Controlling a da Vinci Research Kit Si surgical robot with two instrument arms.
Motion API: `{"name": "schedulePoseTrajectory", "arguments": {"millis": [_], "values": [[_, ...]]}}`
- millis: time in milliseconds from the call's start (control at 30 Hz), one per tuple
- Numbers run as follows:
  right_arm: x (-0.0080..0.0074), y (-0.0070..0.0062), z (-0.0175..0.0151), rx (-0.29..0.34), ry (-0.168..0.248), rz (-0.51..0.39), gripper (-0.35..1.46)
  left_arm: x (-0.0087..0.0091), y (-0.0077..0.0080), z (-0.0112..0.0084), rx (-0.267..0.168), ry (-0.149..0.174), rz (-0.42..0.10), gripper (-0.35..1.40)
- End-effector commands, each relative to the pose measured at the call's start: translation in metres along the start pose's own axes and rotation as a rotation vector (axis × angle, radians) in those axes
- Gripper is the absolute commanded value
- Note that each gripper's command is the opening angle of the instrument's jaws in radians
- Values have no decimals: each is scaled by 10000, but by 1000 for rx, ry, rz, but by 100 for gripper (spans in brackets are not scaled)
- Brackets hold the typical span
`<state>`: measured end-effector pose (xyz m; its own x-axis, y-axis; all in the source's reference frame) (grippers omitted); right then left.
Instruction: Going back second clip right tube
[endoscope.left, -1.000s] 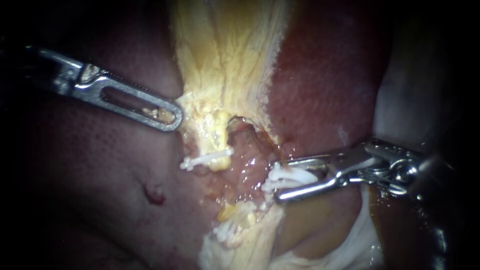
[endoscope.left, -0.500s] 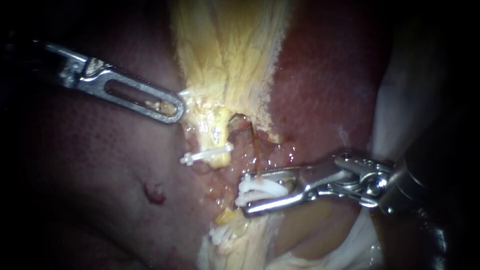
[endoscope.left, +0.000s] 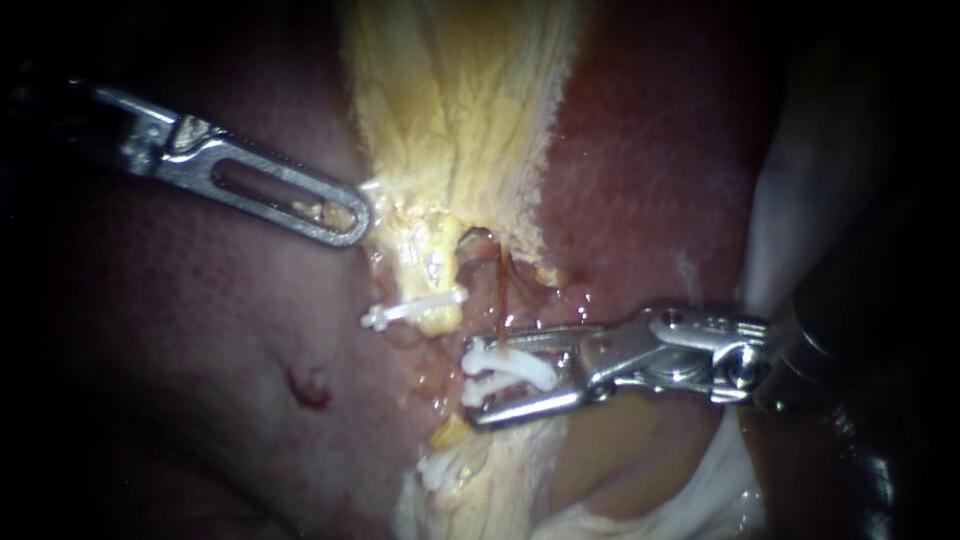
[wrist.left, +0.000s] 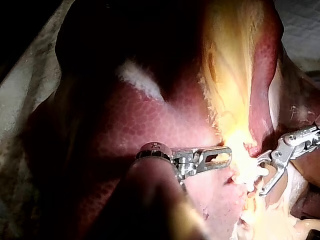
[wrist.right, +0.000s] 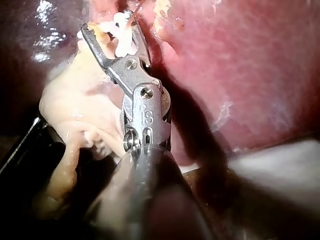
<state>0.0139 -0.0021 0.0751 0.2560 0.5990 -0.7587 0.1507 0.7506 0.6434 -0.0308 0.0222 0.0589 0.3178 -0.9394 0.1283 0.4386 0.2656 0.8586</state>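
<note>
My right instrument (endoscope.left: 472, 383) comes in from the right, its jaws standing apart with a white clip (endoscope.left: 505, 372) held between them. A thin red tube (endoscope.left: 500, 285) runs down from the yellow tissue (endoscope.left: 450, 120) and meets the upper jaw near its tip. Left of it, another white clip (endoscope.left: 410, 311) sits across a pale yellow tube. My left instrument (endoscope.left: 345, 222) has its slotted jaws together on the yellow tissue's left edge. The right wrist view shows the clip (wrist.right: 120, 35) in the right instrument (wrist.right: 107, 22). In the left wrist view the left instrument (wrist.left: 225, 154) touches the yellow tissue, the right instrument (wrist.left: 261, 175) beyond.
Dark red liver (endoscope.left: 650, 150) surrounds the yellow tissue on both sides. More white clips (endoscope.left: 445, 468) lie on the tissue below the right jaws. A small red nick (endoscope.left: 308, 388) marks the liver at lower left. White cloth (endoscope.left: 790, 200) lies at the right.
My right instrument has carried the clip leftward, and the thin red tube at its upper jaw has come with it. My left instrument shifted slightly up and right, then held still.
</note>
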Motion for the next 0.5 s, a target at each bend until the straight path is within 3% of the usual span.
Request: {"name": "schedulePoseTrajectory", "arguments": {"millis": [33,100,300,467,500], "values": [[-1,1,1,-4,-14,-21,50,0,-1,0,-1,0,0,-35],[-2,2,1,-7,-32,-75,50,0,-1,0,-1,0,0,-35],[-2,5,-1,-5,-34,-192,50,1,-2,-1,-1,0,0,-35],[-3,6,-2,-5,-34,-204,51,1,-2,-1,-1,0,0,-35],[-2,6,-2,-10,-32,-132,51,1,-2,-1,-1,0,0,-35]]}}
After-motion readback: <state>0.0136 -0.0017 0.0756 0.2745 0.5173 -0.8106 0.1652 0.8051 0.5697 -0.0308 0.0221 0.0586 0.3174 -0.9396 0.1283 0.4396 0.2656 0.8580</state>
